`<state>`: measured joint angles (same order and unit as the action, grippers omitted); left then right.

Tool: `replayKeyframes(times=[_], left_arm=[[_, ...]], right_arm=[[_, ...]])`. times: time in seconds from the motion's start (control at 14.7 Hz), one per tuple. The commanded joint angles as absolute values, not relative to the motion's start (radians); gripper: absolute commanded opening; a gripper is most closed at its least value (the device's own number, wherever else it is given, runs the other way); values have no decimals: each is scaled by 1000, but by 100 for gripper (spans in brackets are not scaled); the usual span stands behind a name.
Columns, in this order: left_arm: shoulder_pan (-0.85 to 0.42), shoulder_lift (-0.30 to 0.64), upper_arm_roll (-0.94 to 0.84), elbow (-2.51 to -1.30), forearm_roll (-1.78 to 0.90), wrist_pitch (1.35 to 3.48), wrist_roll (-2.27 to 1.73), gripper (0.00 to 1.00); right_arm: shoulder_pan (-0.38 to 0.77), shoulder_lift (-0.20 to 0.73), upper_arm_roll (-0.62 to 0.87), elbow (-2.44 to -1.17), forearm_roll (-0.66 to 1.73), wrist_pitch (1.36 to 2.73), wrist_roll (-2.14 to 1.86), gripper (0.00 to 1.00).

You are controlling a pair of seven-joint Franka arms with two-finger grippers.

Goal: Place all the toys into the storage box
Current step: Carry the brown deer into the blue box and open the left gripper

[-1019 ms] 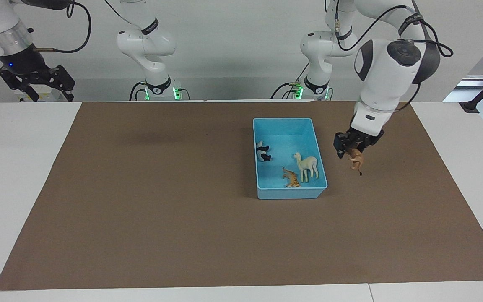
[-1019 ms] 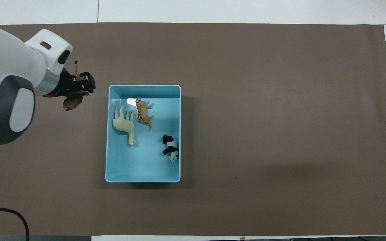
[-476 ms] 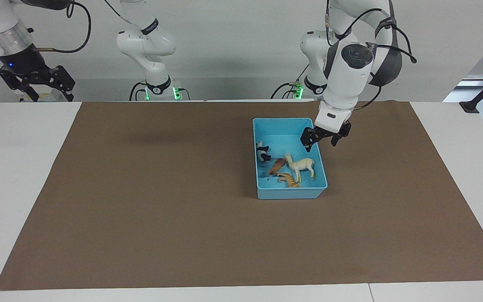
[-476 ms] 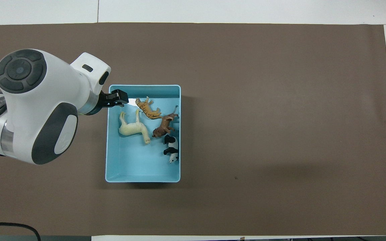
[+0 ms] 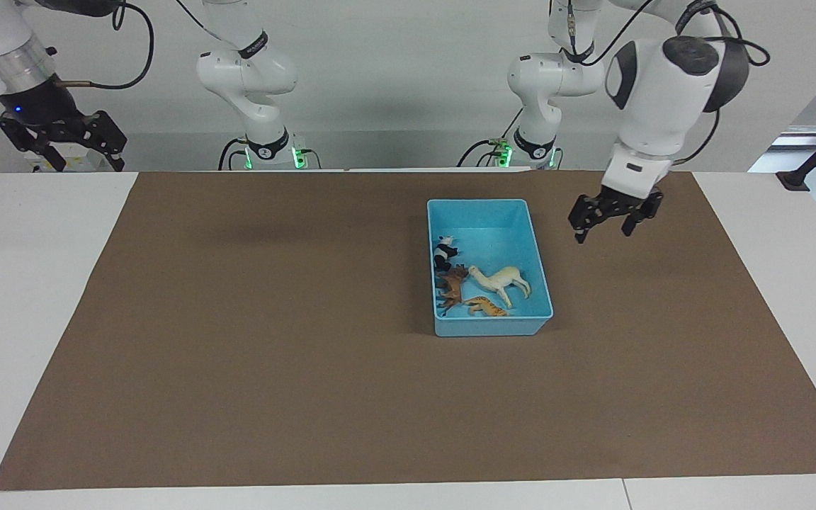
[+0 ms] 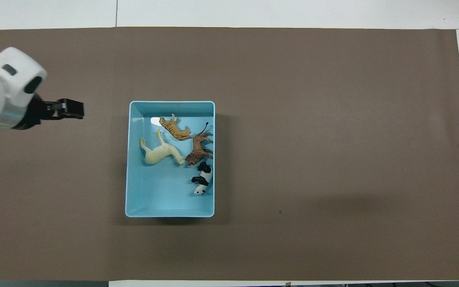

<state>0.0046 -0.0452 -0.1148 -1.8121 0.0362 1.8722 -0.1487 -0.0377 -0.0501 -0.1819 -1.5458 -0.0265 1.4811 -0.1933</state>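
My storage box [image 5: 532,249] holds four toys, one of each, nearest first: panda [image 5: 443,253], brown animal [image 5: 452,284], llama [image 5: 499,282], tiger [image 5: 487,307]. My left gripper [image 5: 612,221] hangs empty over the mat [image 5: 238,340] beside the box, fingers apart; my right gripper [image 5: 61,142] waits, spread.

The white left arm bends down from its base, and its black left gripper [image 5: 606,228] [image 6: 70,110] hangs in the air with jaws wide apart, holding nothing. The white right arm waits, pulled back high, and its black right gripper [image 5: 75,145] has open jaws too.
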Motion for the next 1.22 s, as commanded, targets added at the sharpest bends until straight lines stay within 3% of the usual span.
replayKeyframes(times=[0.0,0.27,0.75,0.95,1.15], left_arm=[[90,-64,-123,-1766,28,1772,12,100],[110,-164,-123,-1827,26,1715,6,100],[101,-109,-120,-1692,14,1589,3,100],[-98,-101,94,-1678,9,1585,6,100],[-84,-103,81,-1686,9,1591,11,100]], right_arm=[[-41,-66,-175,-1560,-35,1476,-178,100],[-41,-66,-175,-1560,-35,1476,-178,100],[-49,-66,-179,-1560,-35,1476,-178,100],[-49,-66,-179,-1562,-35,1457,-179,100],[-49,-66,-179,-1560,-35,1454,-179,100]])
